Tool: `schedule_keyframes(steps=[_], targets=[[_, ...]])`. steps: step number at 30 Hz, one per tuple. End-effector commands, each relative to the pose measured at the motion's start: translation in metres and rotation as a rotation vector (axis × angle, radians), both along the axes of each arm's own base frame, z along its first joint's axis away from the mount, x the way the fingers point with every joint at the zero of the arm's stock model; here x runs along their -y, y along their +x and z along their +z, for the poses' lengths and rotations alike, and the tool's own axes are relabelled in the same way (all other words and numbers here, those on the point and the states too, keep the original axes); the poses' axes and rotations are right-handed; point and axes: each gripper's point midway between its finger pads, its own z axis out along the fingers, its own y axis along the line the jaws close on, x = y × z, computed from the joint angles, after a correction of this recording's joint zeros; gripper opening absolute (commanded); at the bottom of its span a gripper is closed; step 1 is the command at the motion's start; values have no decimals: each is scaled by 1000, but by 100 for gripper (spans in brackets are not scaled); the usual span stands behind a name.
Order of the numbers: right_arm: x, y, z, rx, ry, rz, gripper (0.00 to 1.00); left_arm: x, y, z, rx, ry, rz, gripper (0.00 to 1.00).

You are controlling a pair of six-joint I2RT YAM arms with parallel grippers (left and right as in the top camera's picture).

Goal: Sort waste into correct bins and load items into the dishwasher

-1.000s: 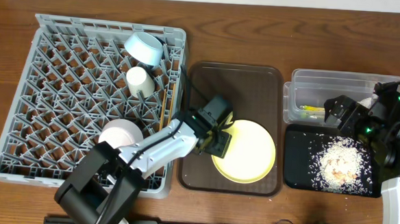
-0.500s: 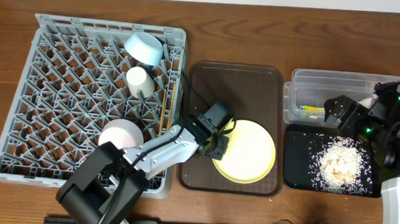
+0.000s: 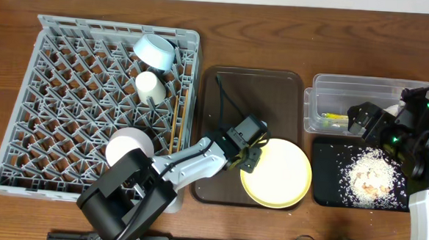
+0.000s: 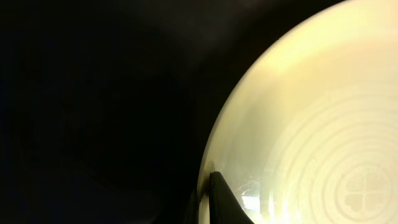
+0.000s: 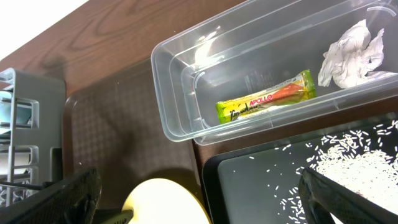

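Inside the clear tub (image 5: 176,93) lie sachet (image 5: 264,104) and napkin (image 5: 351,53); left fingers (image 4: 222,200) clamp the plate (image 4: 311,124), right fingers (image 5: 67,199) gape.

L arm (image 3: 190,159) extended, L fingers (image 4: 224,205) pinched tight; R fingers (image 5: 56,199) wide apart.

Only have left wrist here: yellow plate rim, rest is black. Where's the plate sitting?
Observer: The yellow plate lies on the brown serving tray, at its lower right corner in the overhead view, overhanging the tray's right rim.
Operator: Left end effector got it?
Observer: Yes, the left end effector is shut on the plate's left rim.
Operator: Right arm in the way?
Observer: No, the right end effector is open and apart from the plate, above where the clear tub meets the black tray.
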Motion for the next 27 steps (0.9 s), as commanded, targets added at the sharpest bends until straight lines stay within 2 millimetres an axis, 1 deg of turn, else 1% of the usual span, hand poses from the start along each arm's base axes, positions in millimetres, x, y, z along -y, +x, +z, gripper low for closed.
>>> schedule_keyframes(steps=[1, 3, 5, 6, 7, 8, 11, 13, 15, 17, 20, 24, 26, 27], targets=[[0, 1, 5, 15, -1, 4, 99, -54, -6, -34, 4, 263, 109, 8], [0, 1, 5, 15, -1, 4, 99, -67, 6, -17, 79, 322, 146, 7], [0, 1, 5, 15, -1, 4, 99, -75, 16, 5, 155, 341, 174, 7], [0, 1, 5, 15, -1, 4, 99, -78, 22, 24, 210, 331, 195, 7], [0, 1, 5, 15, -1, 4, 99, -75, 27, 51, 268, 283, 188, 8], [0, 1, 5, 15, -1, 4, 99, -73, 29, 65, 298, 255, 181, 7], [0, 1, 5, 15, -1, 4, 99, -71, 31, 103, 374, 179, 172, 7], [0, 1, 5, 15, -1, 4, 99, -71, 31, 122, 410, 140, 171, 7], [0, 1, 5, 15, -1, 4, 99, -72, 30, 136, 434, 111, 177, 7], [0, 1, 5, 15, -1, 4, 99, -76, 31, 145, 467, 118, 169, 8], [0, 1, 5, 15, -1, 4, 99, -98, 41, 160, 566, 205, 228, 7], [0, 1, 5, 15, -1, 4, 99, -101, 42, 165, 598, 240, 189, 7], [0, 1, 5, 15, -1, 4, 99, -114, 47, 170, 644, 301, 228, 7], [0, 1, 5, 15, -1, 4, 99, -127, 53, 179, 700, 362, 280, 8]])
